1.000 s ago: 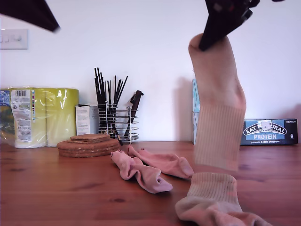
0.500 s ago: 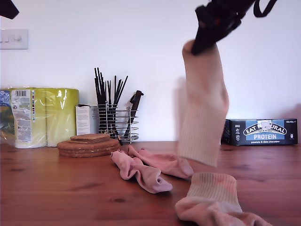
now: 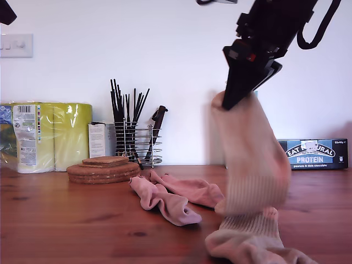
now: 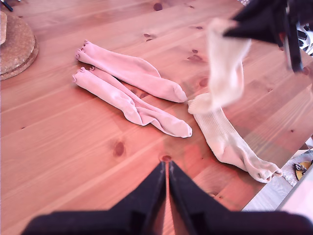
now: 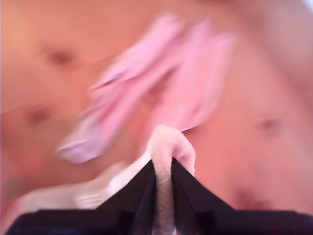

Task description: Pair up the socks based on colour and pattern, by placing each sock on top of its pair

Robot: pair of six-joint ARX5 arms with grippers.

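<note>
At the lower right of the exterior view a beige sock (image 3: 247,245) lies on the wooden table (image 3: 66,220). Above it the second gripper (image 3: 224,103) pinches a hanging beige sock (image 3: 250,159) by its toe. Two pink socks (image 3: 176,197) lie mid-frame. The first gripper (image 4: 166,169) hovers closed, empty.

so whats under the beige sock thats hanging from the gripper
The hanging beige sock, held by my second gripper, dangles over the other beige sock lying on the wooden table. Its ribbed cuff meets that sock's cuff, hiding the contact.
</note>
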